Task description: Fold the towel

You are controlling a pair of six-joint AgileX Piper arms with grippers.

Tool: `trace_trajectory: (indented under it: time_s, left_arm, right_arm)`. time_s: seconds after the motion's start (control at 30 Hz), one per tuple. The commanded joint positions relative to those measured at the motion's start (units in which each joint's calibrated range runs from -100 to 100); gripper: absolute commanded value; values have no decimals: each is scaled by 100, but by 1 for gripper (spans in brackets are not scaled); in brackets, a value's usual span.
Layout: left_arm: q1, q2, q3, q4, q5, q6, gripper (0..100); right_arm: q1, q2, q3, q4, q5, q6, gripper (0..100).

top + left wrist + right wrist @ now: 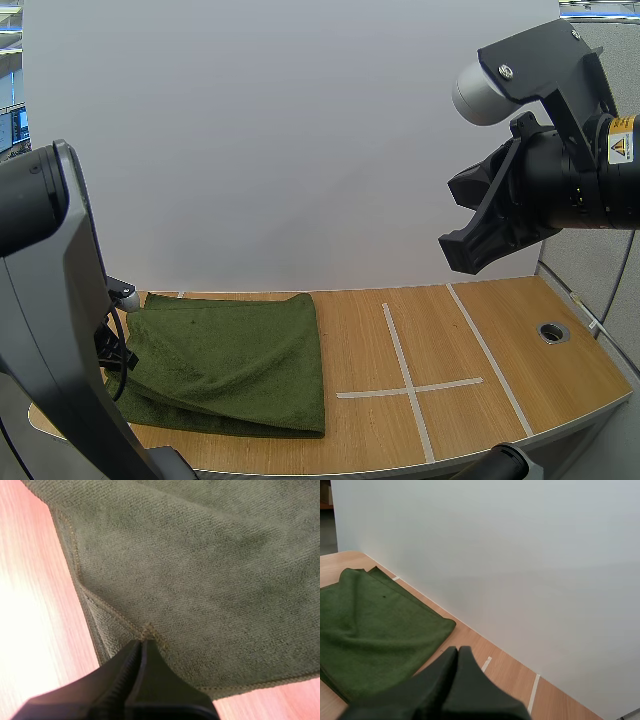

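A dark green towel [235, 360] lies folded in layers on the left part of the wooden table [520, 350]. In the left wrist view my left gripper [143, 644] has its fingers closed together on a corner of the towel's [200, 570] upper layer, where the stitched hem puckers at the tips. My left arm [50, 330] stands at the towel's left edge and hides that corner. My right arm [560, 180] hangs high above the table's right side. My right gripper [458, 652] is shut on nothing, well away from the towel [370, 630].
White tape lines [405, 385] form a cross on the table right of the towel. A round hole [552, 331] sits near the right edge. A white wall [300, 150] closes off the back of the table.
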Motion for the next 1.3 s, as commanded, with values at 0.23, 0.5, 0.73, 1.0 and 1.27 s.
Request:
trace_trajectory:
  time_s: [0.23,0.5,0.73,1.0,1.27]
  left_arm:
    - [15,-55,14,95,98,114,0]
    - [15,-55,14,316,62,114,0]
    - [15,-42,14,368,79,171,0]
    - [15,-42,14,345,63,173,15]
    - [15,-42,14,201,47,173,84]
  right_arm:
    - [-20,-45,24,-10,0,-28,0]
    - [-20,-45,24,-10,0,-28,0]
    - [-20,-45,24,-10,0,-28,0]
    - [-20,-45,24,-10,0,-28,0]
    - [-20,-45,24,-10,0,-28,0]
